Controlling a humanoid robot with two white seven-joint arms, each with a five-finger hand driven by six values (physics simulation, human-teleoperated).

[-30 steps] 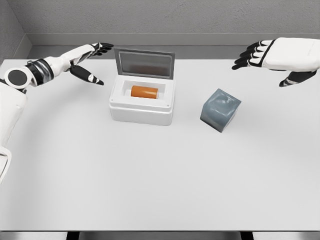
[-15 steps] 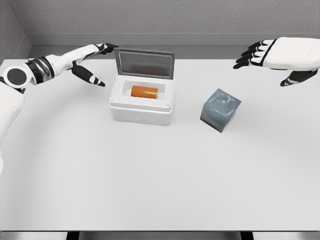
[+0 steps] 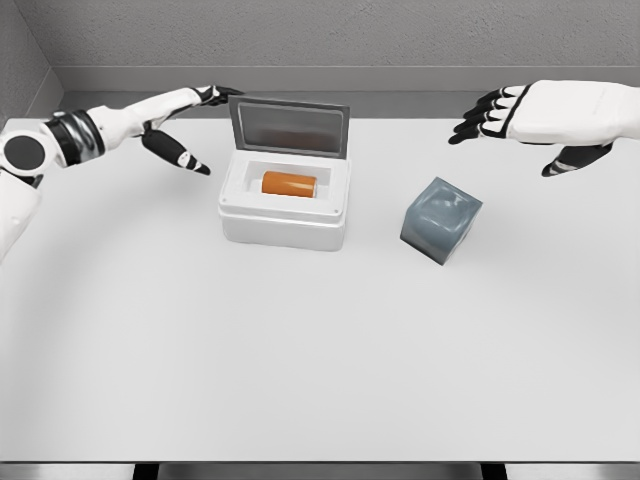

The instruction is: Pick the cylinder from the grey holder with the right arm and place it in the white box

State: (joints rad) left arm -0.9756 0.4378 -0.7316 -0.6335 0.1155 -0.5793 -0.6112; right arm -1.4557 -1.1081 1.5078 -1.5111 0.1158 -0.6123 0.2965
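Fingers (image 3: 480,112) of the right hand (image 3: 545,115) are spread and empty; the orange cylinder (image 3: 289,184) already lies in the white box (image 3: 285,225), far left of them. Best keep clear.

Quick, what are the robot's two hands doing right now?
Left hand: open, holding nothing, beside the white box.
Right hand: open, holding nothing, above the table.

The right arm (image 3: 610,110) is cut off by the right edge. The cylinder (image 3: 288,184) is partly hidden by the white box (image 3: 285,222) wall.
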